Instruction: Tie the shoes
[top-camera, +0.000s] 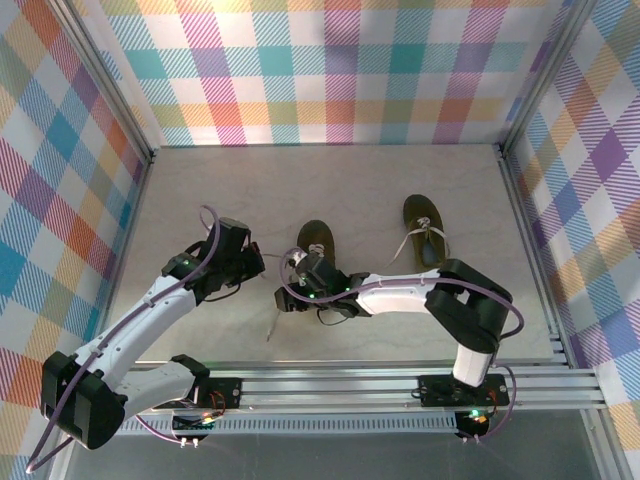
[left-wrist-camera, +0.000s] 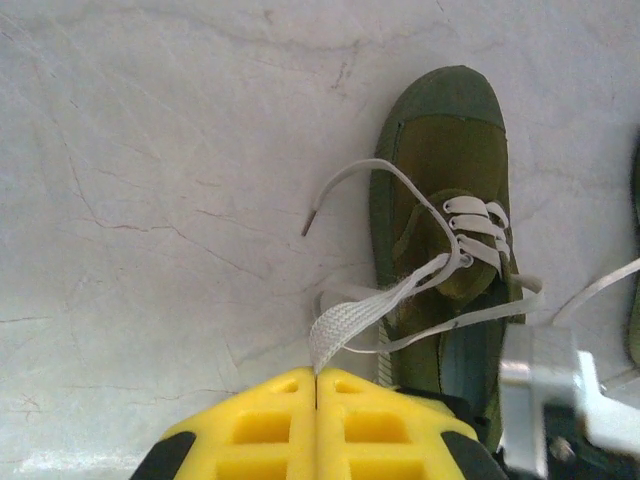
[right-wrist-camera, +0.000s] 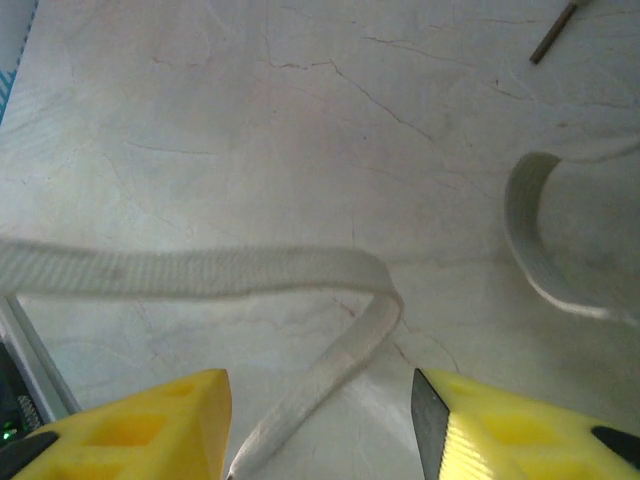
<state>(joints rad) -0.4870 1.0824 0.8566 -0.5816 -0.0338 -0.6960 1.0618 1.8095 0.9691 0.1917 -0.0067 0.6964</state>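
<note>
Two dark olive shoes lie on the pale table, one (top-camera: 318, 243) in the middle and one (top-camera: 425, 228) to its right. The left wrist view looks down on the middle shoe (left-wrist-camera: 445, 200), whose pale lace (left-wrist-camera: 365, 318) runs from the eyelets into my left gripper (left-wrist-camera: 317, 375). That gripper is shut on the lace, and it sits left of the shoe (top-camera: 258, 260). My right gripper (top-camera: 290, 288) hovers at the shoe's near left side. Its yellow fingers (right-wrist-camera: 150, 430) stand open, with a folded stretch of lace (right-wrist-camera: 340, 360) lying between them over the table.
A loose lace end (top-camera: 275, 325) trails toward the near rail (top-camera: 400, 375). The right shoe's laces (top-camera: 425, 238) lie loosely across it. Checked walls enclose the table on three sides, with bare tabletop (top-camera: 330, 180) behind the shoes.
</note>
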